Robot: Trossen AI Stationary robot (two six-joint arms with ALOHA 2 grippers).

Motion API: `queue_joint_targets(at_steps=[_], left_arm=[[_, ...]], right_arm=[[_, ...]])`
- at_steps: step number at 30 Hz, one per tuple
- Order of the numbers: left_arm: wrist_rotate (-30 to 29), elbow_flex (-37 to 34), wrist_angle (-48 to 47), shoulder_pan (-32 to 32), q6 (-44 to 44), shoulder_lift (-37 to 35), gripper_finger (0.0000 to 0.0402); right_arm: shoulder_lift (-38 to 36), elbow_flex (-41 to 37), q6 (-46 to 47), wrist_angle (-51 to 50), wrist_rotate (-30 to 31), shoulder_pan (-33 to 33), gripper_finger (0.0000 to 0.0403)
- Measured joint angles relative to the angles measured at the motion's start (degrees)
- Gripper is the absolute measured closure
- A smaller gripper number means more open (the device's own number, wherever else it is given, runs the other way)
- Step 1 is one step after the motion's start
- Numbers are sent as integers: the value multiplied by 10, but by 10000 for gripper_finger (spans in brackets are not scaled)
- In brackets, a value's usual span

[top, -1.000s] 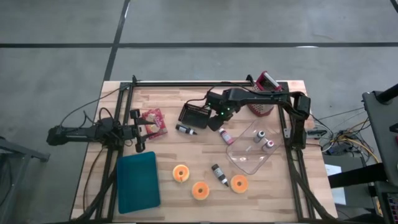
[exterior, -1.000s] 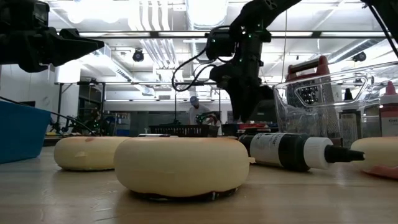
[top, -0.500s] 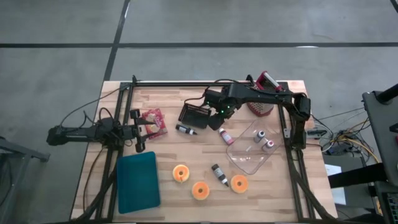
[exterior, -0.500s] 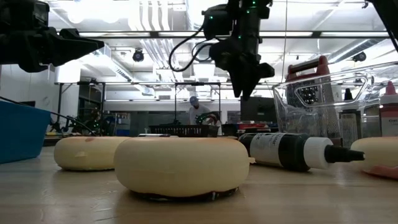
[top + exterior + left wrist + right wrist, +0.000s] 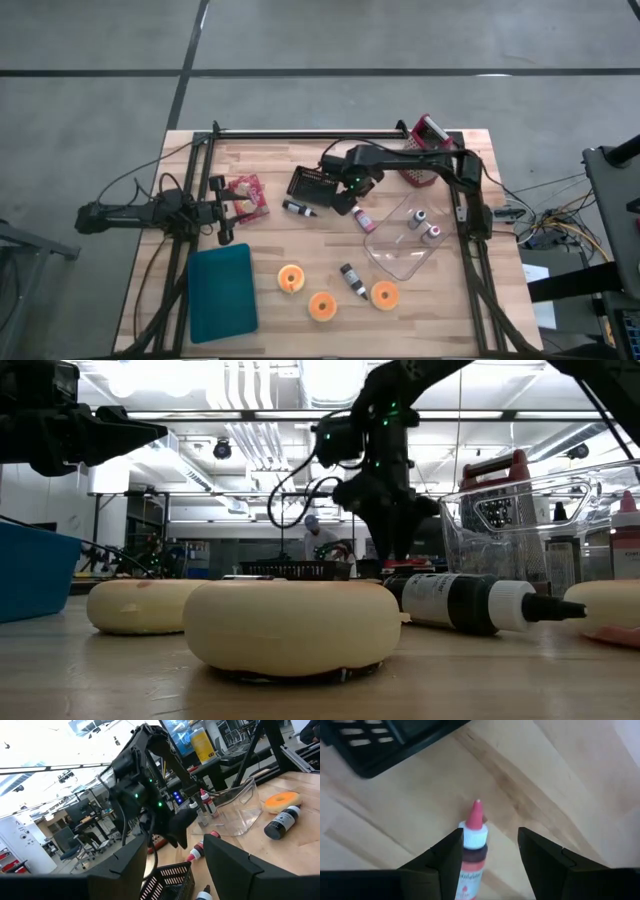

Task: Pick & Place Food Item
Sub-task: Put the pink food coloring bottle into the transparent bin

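**Right gripper over the red-capped bottle**

Your right gripper hung spread above the red-capped bottle, fingers either side, not gripping; it lay at the black basket's four o'clock. Your left gripper waited unclenched, empty, beside the snack packet.

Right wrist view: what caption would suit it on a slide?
Open right gripper poised over a red-tipped bottle lying on the wooden table, beside a black basket.

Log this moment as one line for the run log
right gripper: open, straddling red-capped bottle lying on table, beside black basket | left gripper: open, waiting at table's left | clear container: two bottles inside
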Motion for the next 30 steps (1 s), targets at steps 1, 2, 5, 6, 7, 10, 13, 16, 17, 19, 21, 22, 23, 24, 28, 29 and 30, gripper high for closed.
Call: queue_joint_targets(at_steps=[1,2,5,6,7,10,13,16,17,19,21,22,23,24,28,29,30], left_arm=[[0,0,0,0,0,0,202],[0,0,0,0,0,0,202],[0,0,0,0,0,0,202],[0,0,0,0,0,0,202],[0,0,0,0,0,0,202],[0,0,0,0,0,0,202],[0,0,0,0,0,0,202],[0,0,0,0,0,0,202],[0,0,0,0,0,0,202],[0,0,0,0,0,0,202],[0,0,0,0,0,0,202],[0,0,0,0,0,0,202],[0,0,0,0,0,0,202],[0,0,0,0,0,0,202],[0,0,0,0,0,0,202],[0,0,0,0,0,0,202],[0,0,0,0,0,0,202]], right_arm=[[4,0,-2,2,0,-2,221],[10,0,-2,3,0,-3,222],[24,0,-4,9,1,-5,222],[27,0,-7,9,1,-5,222],[29,0,-9,10,1,-5,221],[36,0,-15,15,1,-6,220],[39,0,-17,23,1,-6,222],[40,0,-17,31,-1,-6,224],[40,0,-17,32,-1,-6,225],[41,0,-17,37,-1,-6,227],[41,0,-17,37,-1,-6,229],[41,0,-17,37,-1,-6,230],[41,0,-17,37,-1,-6,230],[41,-1,-17,37,-2,-6,229],[41,-8,-15,38,-7,-6,228],[41,-9,-14,38,-7,-6,228],[41,-10,-15,39,-7,-6,228]])
